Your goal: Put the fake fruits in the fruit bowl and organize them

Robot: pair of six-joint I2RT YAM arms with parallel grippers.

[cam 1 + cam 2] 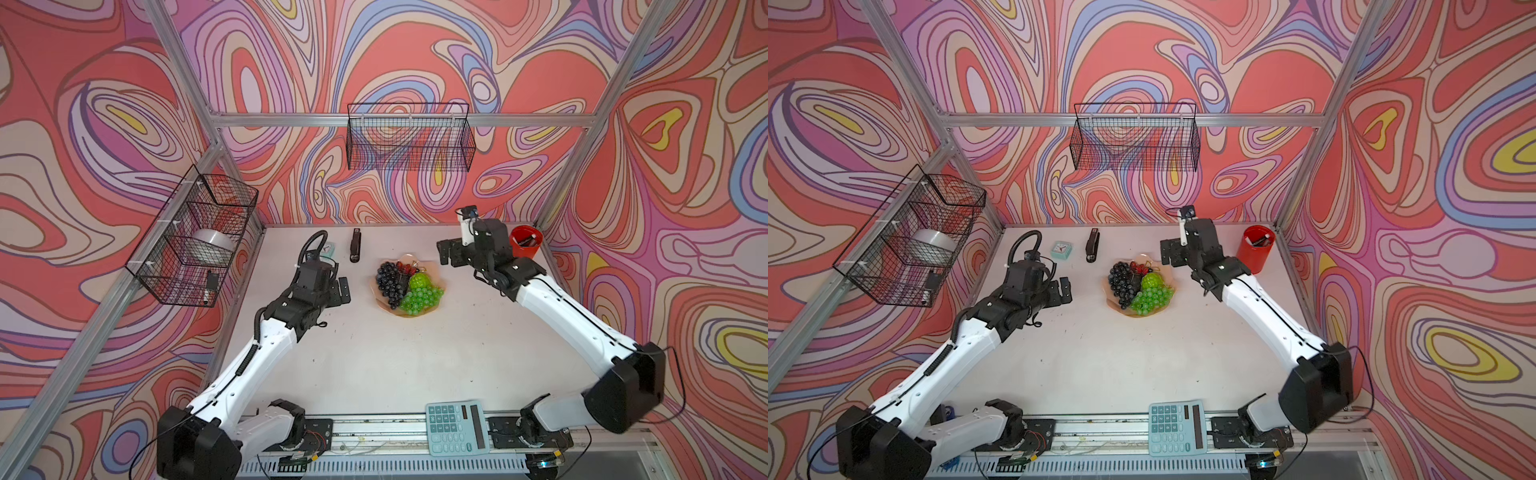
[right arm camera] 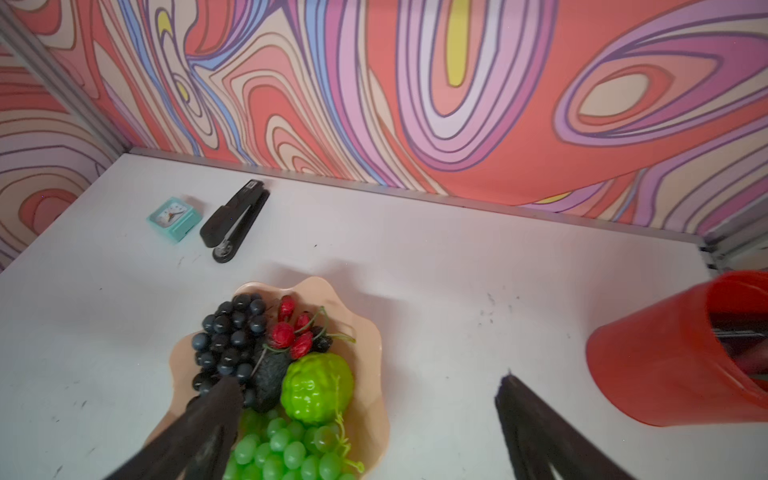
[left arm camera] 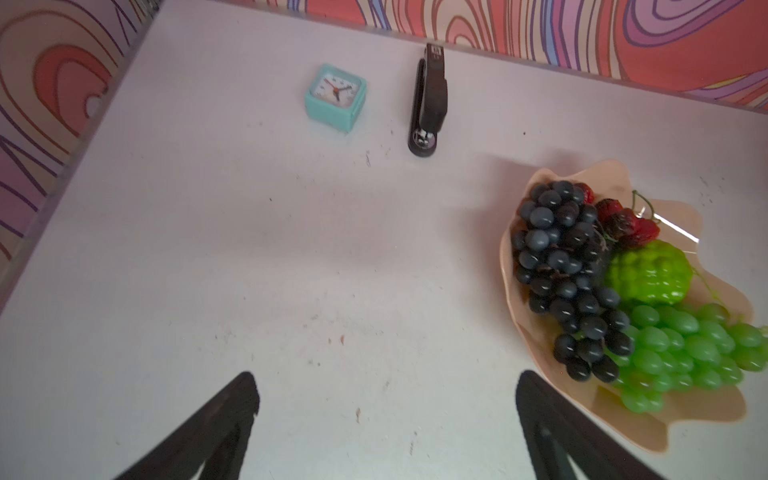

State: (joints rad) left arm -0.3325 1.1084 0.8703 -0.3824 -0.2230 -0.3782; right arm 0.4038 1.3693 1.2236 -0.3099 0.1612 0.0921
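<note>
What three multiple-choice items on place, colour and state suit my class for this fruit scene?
1. Where do the green grapes lie? A in the fruit bowl; B on the table; C in the red cup.
2. What colour is the bumpy ball? A red; B lime green; C purple.
3. How does the right hand stand? A shut on a fruit; B shut, empty; C open, empty.
Key: A, the bunch lies in the bowl; B, bright lime in both wrist views; C, its fingers stand apart, nothing between.

fake fruits [image 1: 409, 286] piled in the fruit bowl [image 1: 385, 306]
</note>
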